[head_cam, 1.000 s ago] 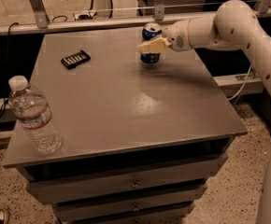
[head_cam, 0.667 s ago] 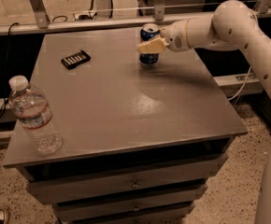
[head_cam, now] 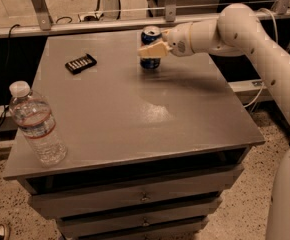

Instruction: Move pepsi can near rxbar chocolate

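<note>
Camera view
Gripper (head_cam: 148,48): over the far middle of the table, reaching in from the right; it is closed around the pepsi can at mid-height.
Fingers (head_cam: 152,49): one pale finger lies across the can's near face; the other is hidden behind the can.
Pepsi can (head_cam: 150,63): upright, blue, silver top showing above the finger, on the far half of the table, right of centre.
Rxbar chocolate (head_cam: 80,63): lying flat on the far left part of the table, well apart from the can, a row of pale marks on its face.
Water bottle (head_cam: 36,129): clear plastic, white cap, standing upright at the near left corner.
Table (head_cam: 185,114): grey, flat top, with drawers (head_cam: 145,199) beneath its near edge.
Arm (head_cam: 245,29): white, coming in from the right side and bending down toward the near right corner.
</note>
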